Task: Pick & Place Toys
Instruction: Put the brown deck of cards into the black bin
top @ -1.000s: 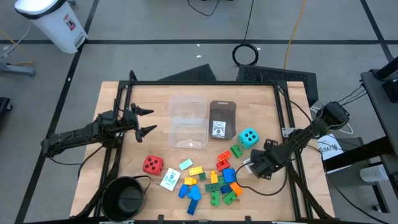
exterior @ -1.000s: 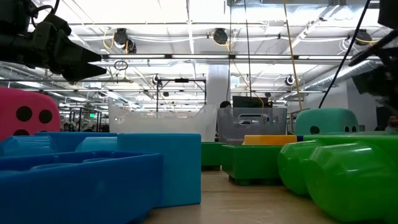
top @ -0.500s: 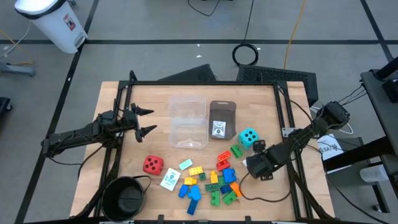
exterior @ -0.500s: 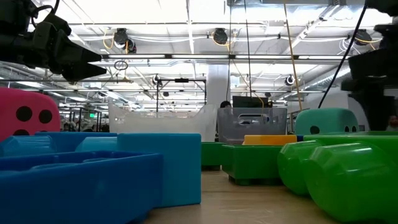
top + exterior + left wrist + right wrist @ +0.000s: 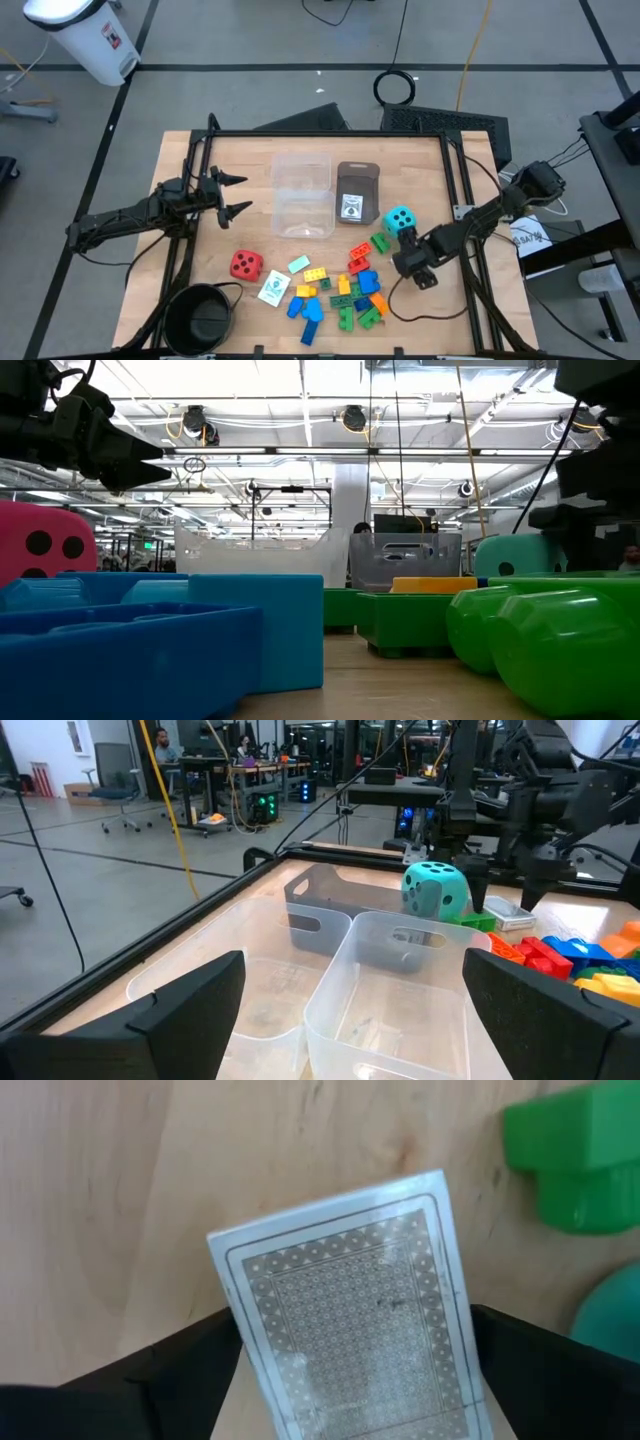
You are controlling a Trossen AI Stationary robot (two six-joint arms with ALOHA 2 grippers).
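Note:
A patterned card (image 5: 350, 1300) lies flat on the wood, just near-side of the teal die (image 5: 400, 221). My right gripper (image 5: 350, 1335) points down over it, open, with one finger on each side of the card. In the high view the right gripper (image 5: 408, 262) hides the card. A pile of small bricks (image 5: 350, 290), a red die (image 5: 246, 264) and a white green-printed card (image 5: 273, 288) lie on the table's near half. My left gripper (image 5: 235, 195) hovers open at the left, level, facing the clear tubs (image 5: 303, 195). My right gripper comes from above, its fingers (image 5: 150, 1380) standing on either side of the card's long edges (image 5: 235, 1310). Whether they touch those edges I cannot tell. The card lies flat on the table.
A grey tray (image 5: 357, 190) holding a card stands beside the clear tubs at the table's middle. A round black bowl (image 5: 200, 318) sits at the near left corner. A green brick (image 5: 580, 1160) lies close to the card. Black frame rails run along the table's edges.
My right gripper has rolled about its own axis and sunk a little, shifting toward the teal die over the card. Its fingers have stayed open.

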